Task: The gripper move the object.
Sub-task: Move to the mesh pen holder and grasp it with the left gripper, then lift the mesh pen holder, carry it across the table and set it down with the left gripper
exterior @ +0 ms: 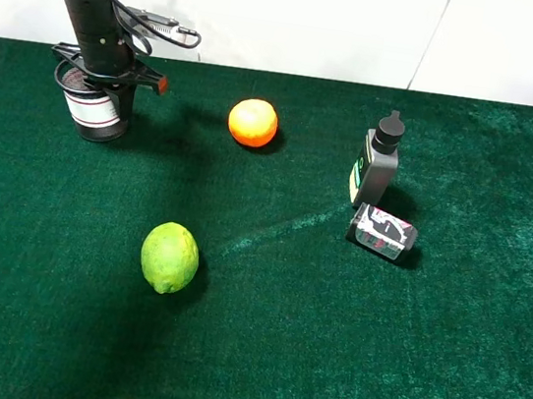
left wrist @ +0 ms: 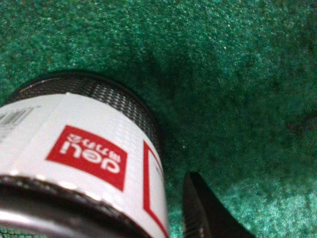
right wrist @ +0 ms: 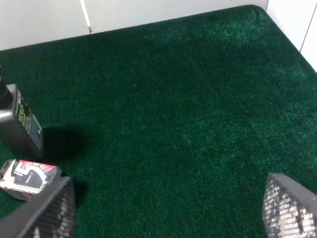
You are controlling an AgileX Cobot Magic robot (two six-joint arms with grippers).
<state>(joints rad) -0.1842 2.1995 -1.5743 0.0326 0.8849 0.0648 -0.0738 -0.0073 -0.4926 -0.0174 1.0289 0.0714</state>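
The black wire-mesh pen cup (exterior: 95,111) with a white, red-striped band stands at the far left of the green table. My left gripper (exterior: 104,72) comes down on its rim from above and is shut on it. In the left wrist view the cup (left wrist: 84,148) fills the left side, and one black finger (left wrist: 205,213) lies along its outer wall. The other finger is hidden. My right gripper (right wrist: 166,213) is open and empty above bare cloth, with both mesh-textured fingertips (right wrist: 290,208) showing.
An orange (exterior: 252,122) lies right of the cup. A green lime (exterior: 170,257) lies at centre left. A grey bottle with a black cap (exterior: 377,166) stands at the right, with a small patterned jar (exterior: 382,232) lying beside it. A white wall borders the far edge.
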